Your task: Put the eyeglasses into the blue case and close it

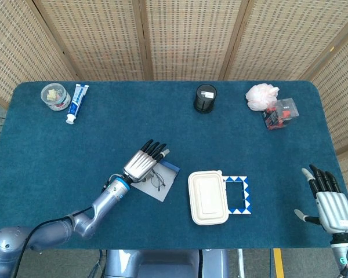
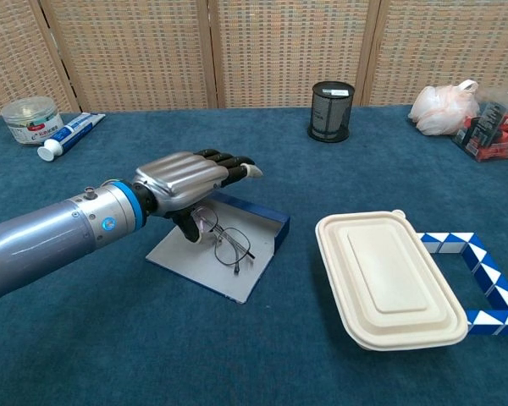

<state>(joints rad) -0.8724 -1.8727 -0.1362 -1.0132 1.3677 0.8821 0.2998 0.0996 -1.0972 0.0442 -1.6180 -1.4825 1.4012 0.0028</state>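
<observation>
Hovering over the open flat blue eyeglass case (image 2: 237, 254), the left robot hand (image 2: 190, 176) has its fingers stretched forward and slightly spread, with the thumb tucked down beside the thin wire-framed eyeglasses (image 2: 223, 238); whether it touches them cannot be told. The eyeglasses lie in the case, near the middle of the tabletop. Only the head view shows the right robot hand (image 1: 329, 199), fingers apart and holding nothing, at the front right corner.
</observation>
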